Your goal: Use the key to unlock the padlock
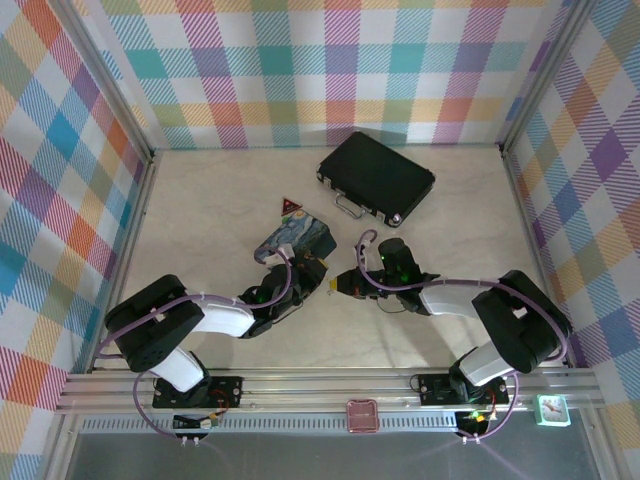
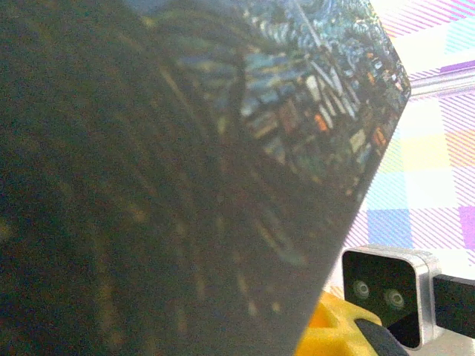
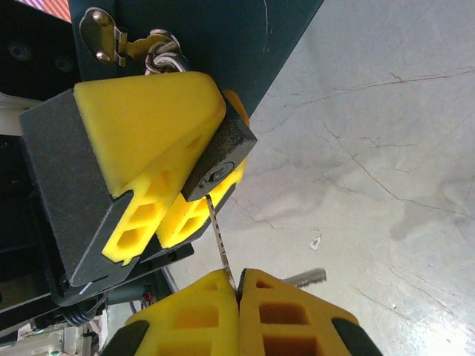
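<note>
The padlock point(image 3: 221, 152) sits pinched between the yellow fingers point(image 3: 148, 119) of the left tool point(image 3: 204, 174), its dark body end-on and the keyhole face turned toward the right tool point(image 3: 237, 285). Its thin shackle runs behind those fingers to a brass-coloured hasp point(image 3: 104, 35) on the painted blue tin point(image 3: 245, 44), which stands directly beyond the left tool and blocks most of its wrist camera's view. The key point(image 3: 217, 237) is a thin blade, its near end clamped between the right tool's fingers, which are pressed together, and its tip at the keyhole; how far it has gone in I cannot tell. A second toothed blade point(image 3: 306, 278) pokes out just to the side of the right tool's fingertips. From above, the two tools meet tip to tip on the pale, cracked surface point(image 1: 200, 200). Beyond the tin lies a small red-and-green block point(image 1: 291, 207), and a black briefcase point(image 1: 376, 178) lies farther out from the right tool.
</note>
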Controlling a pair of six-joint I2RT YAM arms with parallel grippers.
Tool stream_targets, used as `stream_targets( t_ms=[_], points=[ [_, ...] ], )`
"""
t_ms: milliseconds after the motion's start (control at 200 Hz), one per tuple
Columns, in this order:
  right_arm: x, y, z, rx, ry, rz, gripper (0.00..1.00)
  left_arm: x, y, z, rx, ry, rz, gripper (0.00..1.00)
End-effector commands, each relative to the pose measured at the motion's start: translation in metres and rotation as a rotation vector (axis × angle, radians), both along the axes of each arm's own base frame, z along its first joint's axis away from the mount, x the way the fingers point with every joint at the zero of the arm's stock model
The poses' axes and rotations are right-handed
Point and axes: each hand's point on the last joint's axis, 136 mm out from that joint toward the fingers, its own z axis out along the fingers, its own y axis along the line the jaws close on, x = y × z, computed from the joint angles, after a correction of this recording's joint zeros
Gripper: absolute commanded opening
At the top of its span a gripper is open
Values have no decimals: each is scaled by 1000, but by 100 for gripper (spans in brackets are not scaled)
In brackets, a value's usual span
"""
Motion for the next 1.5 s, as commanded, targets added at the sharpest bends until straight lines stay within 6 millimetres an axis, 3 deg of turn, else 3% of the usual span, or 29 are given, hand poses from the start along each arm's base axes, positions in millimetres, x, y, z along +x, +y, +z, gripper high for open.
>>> stream_targets(
  t_ms=[0, 475, 815, 1080, 1495],
  points=[
    [-5, -2, -2, 3, -2, 2, 0, 6, -9, 34, -82, -79, 8, 0],
    [2, -2, 20, -6, -69, 1, 0, 3, -7, 35, -28, -78, -9, 0],
    [4, 8, 19, 47, -47, 15, 0, 3, -11, 33, -39, -73, -20, 0],
    [0, 3, 24, 45, -64, 9, 0, 4, -12, 28, -32, -64, -21, 0],
    [2, 4, 15, 31, -45, 7, 0, 4, -15, 30, -54, -62, -25, 0]
  ],
)
